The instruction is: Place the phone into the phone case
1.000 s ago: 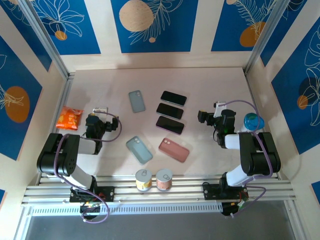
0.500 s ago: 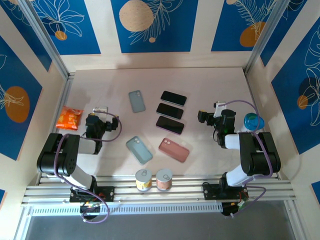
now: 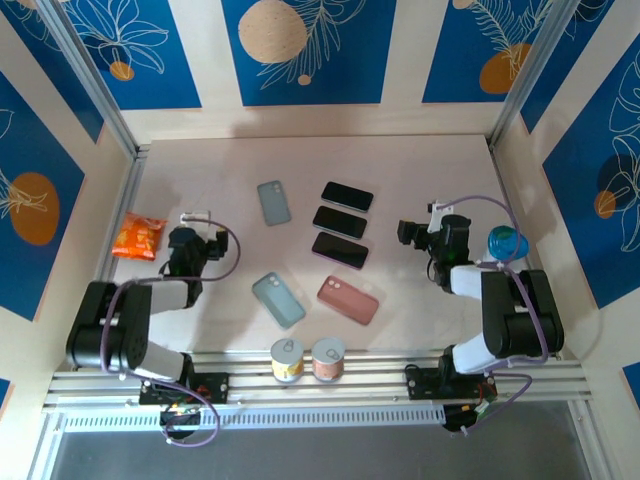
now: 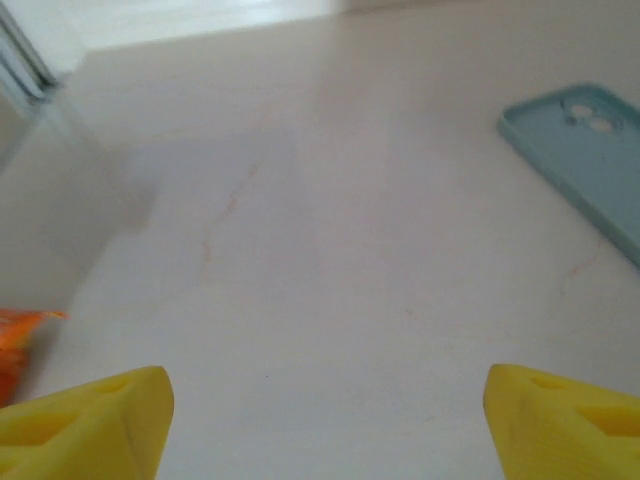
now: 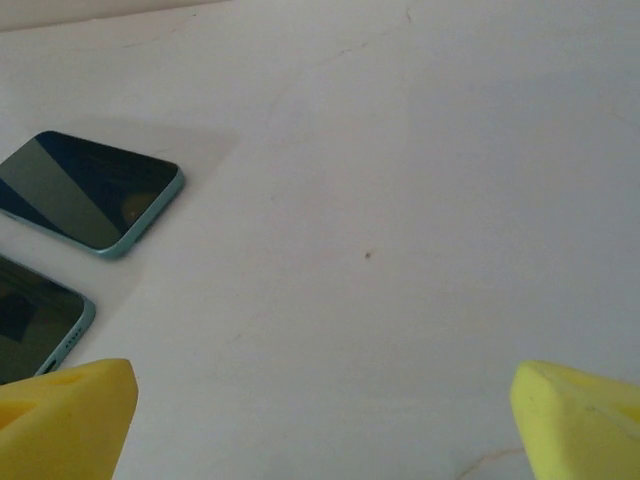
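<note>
Our left gripper [image 4: 330, 425] and right gripper [image 5: 322, 420] are standing spread, pinching nothing; we are counting three phones [image 3: 339, 221] at nine o'clock of the right one, three phone cases [image 3: 348, 300] at six to nine o'clock of them, two cans [image 3: 287, 359]

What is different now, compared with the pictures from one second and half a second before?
The left arm pulled its elbow back toward the near edge, and the left gripper shifted slightly left. The right arm barely moved. Both the left and the right gripper are open and empty. The phones, cases, cans and snack bag stayed in place.
</note>
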